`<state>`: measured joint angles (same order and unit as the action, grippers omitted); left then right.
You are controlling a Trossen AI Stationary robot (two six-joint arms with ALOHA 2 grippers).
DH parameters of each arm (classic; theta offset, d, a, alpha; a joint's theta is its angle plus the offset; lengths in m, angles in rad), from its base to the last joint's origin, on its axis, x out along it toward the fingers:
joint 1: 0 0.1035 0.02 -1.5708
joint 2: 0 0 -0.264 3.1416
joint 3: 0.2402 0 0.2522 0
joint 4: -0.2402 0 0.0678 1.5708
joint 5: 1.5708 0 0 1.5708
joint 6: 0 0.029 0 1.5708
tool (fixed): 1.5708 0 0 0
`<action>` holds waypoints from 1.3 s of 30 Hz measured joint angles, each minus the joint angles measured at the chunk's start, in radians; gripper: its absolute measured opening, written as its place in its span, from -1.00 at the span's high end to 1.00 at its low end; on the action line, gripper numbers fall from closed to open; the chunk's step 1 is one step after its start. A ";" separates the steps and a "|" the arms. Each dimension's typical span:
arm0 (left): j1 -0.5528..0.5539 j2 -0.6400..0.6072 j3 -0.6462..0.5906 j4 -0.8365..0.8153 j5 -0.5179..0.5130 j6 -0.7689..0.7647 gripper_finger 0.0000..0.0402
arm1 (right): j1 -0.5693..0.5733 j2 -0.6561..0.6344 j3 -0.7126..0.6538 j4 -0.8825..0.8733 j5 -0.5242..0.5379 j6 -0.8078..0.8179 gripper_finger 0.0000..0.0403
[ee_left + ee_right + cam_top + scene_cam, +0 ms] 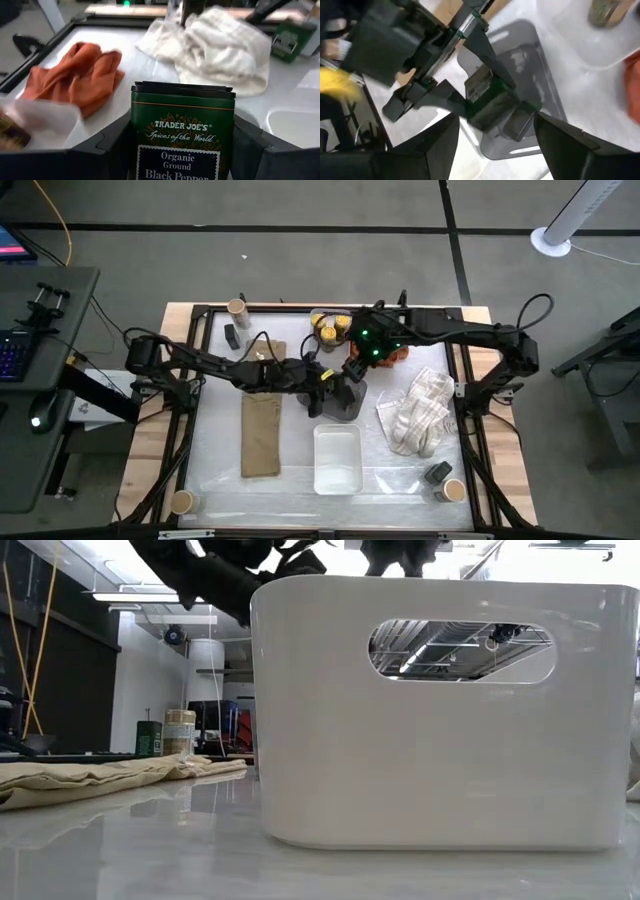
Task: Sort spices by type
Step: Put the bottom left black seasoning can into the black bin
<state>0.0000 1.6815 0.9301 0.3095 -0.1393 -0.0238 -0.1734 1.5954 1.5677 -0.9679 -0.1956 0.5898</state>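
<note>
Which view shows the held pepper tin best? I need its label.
The left wrist view: the pepper tin fills it, label readable, between the left gripper's fingers. Right wrist shows it over the grey tray; high view barely; low view nothing.

The glossy white table [300,485] carries a tan folded cloth [260,435] left, a white rectangular tray [337,460] near centre, a grey tray [350,402], and a crumpled white towel [418,412] right.

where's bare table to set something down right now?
Bare: the near strip in front of the white tray, between the tan cloth and the white towel. Crowded: the far middle, where the left gripper holds a black pepper tin over the grey tray, right gripper close by.
</note>
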 joint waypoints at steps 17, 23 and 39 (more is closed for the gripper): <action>0.030 -0.022 -0.001 -0.001 -0.055 0.028 -0.10 | 0.004 0.070 0.000 0.000 0.046 0.178 -0.25; 0.040 -0.035 -0.001 0.019 -0.055 0.034 -0.10 | -0.002 0.073 0.000 0.042 0.073 0.233 -0.25; 0.040 -0.048 -0.001 0.163 -0.058 0.030 -0.10 | 0.002 0.083 0.000 0.081 0.107 0.300 -0.25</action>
<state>0.0399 1.6337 0.9291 0.4728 -0.1976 0.0064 -0.1719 1.6782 1.5677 -0.8865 -0.0889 0.8895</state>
